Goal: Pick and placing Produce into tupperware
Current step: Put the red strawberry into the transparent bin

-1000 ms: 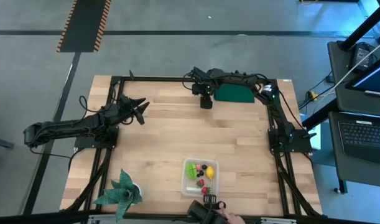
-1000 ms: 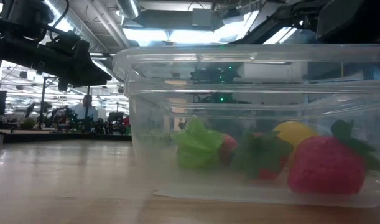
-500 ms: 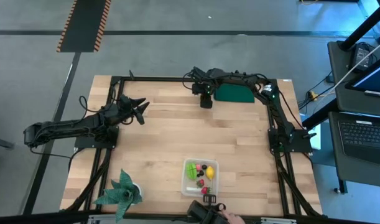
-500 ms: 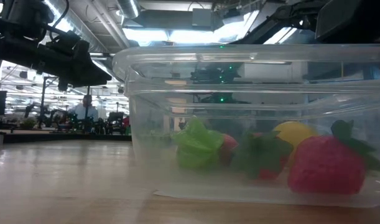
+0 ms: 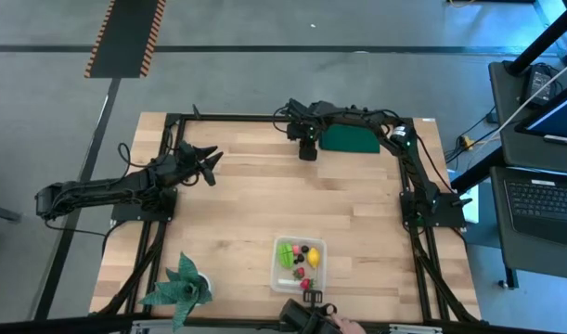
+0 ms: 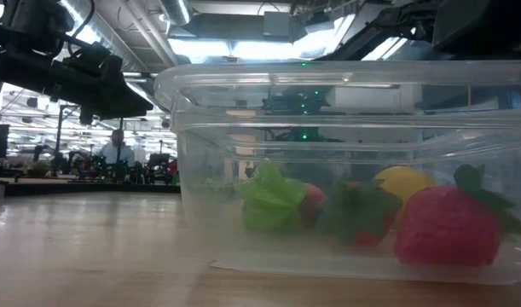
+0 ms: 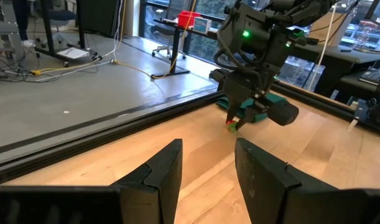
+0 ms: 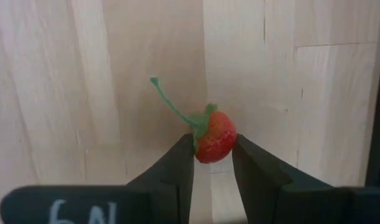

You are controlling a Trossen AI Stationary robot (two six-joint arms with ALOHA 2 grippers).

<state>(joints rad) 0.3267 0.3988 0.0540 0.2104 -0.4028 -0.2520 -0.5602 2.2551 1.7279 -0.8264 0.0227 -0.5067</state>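
Observation:
The clear tupperware [image 5: 299, 263] stands near the table's near edge and holds several fruit pieces: a light green one [image 6: 270, 200], a yellow one [image 6: 402, 182] and red berries [image 6: 448, 227]. My right gripper [image 8: 212, 160] is at the far side of the table, next to the dark green pad [image 5: 348, 139], pointing down and shut on a small red berry [image 8: 214, 137] with a green stem. My left gripper [image 7: 208, 165] is open and empty above the table's left side. My right gripper pinches the red berry's two sides [image 8: 226, 144] between its two fingertips, coming from above and pointing down. The berry's green stem [image 8: 171, 102] sticks out past the fingers. In the left wrist view the berry [image 7: 231, 125] is still down on the table.
A teal leafy plant [image 5: 179, 286] stands at the table's near left corner. The dark green pad lies at the far edge, right beside my right gripper. Black frame rails [image 5: 264, 118] run along the table's edges. Bare wood lies between the arms and the tupperware.

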